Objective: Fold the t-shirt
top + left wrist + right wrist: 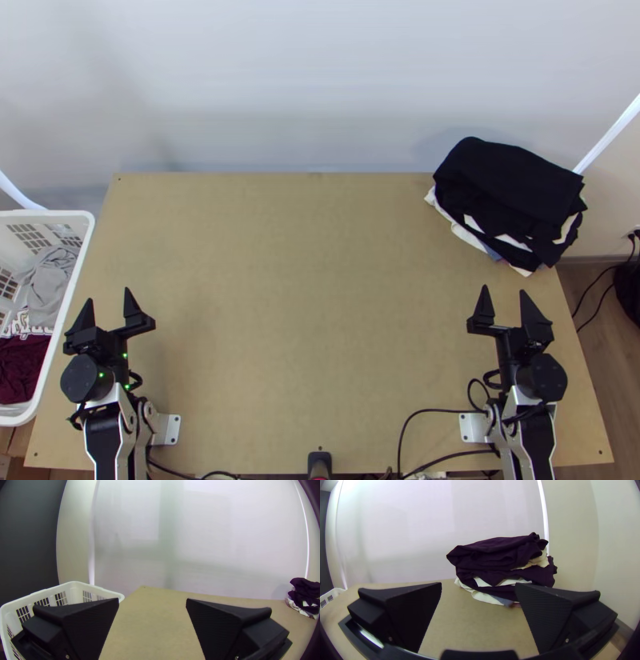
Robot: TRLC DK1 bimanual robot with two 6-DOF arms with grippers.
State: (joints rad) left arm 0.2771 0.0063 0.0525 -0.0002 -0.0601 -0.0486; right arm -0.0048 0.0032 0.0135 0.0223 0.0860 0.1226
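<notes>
White plastic basket [48, 214] was placed off the left edge of the table [304, 320]; grey cloth [50, 284] was bunched inside, dark red cloth [22, 368] at its near end. The t-shirt could not be singled out; judged likely to be among these loose clothes, so folding was rated as not started: picking, spreading, folding, stacking all left to be done. Left gripper [109, 297] was held at the near left, fingers parted, nothing gripped. Right gripper [504, 290] was held at the near right, also open, nothing caught. Stack at far right was topped by a folded black garment [512, 184], pale and dark layers beneath; logged as probable finished work, though the t-shirt being in it could not be ruled out. Hidden bits: basket was cut off at the top view's left edge, lower clothes were covered, stack's inner layers could not be told apart.
</notes>
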